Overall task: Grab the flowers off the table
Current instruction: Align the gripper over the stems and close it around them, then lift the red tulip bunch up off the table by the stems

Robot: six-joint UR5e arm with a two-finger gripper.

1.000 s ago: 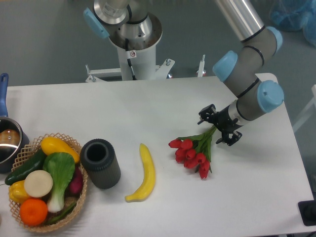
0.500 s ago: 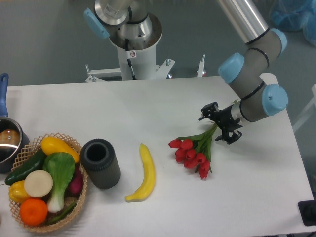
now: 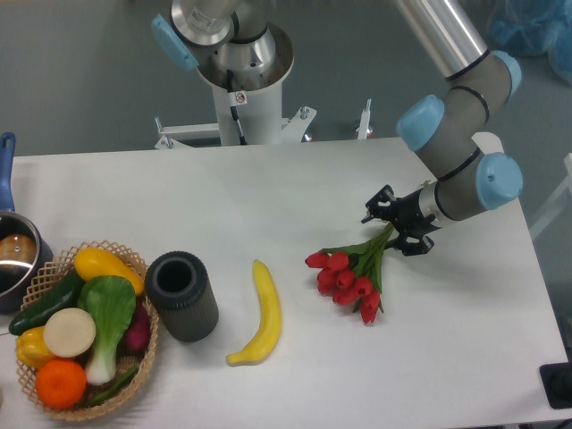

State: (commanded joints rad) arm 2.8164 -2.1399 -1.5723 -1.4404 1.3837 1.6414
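The flowers (image 3: 348, 275) lie on the white table (image 3: 295, 188), right of centre. Their red buds point toward the front and their green stems run up and to the right. My gripper (image 3: 397, 225) is low over the stem end, with one finger on each side of the stems. Its jaws are still apart but narrower than before, and I cannot see them pressing the stems. The stem tips show past the black fingers.
A yellow banana (image 3: 260, 313) lies left of the flowers, then a dark cylindrical cup (image 3: 182, 296) standing upright. A wicker basket (image 3: 54, 268) of vegetables and fruit sits at the front left, with a pot (image 3: 15, 258) behind it. The robot base (image 3: 243, 85) stands at the back.
The gripper's fingers have drawn closer together around the stems. The wrist has shifted slightly to the right. The flowers have not moved.
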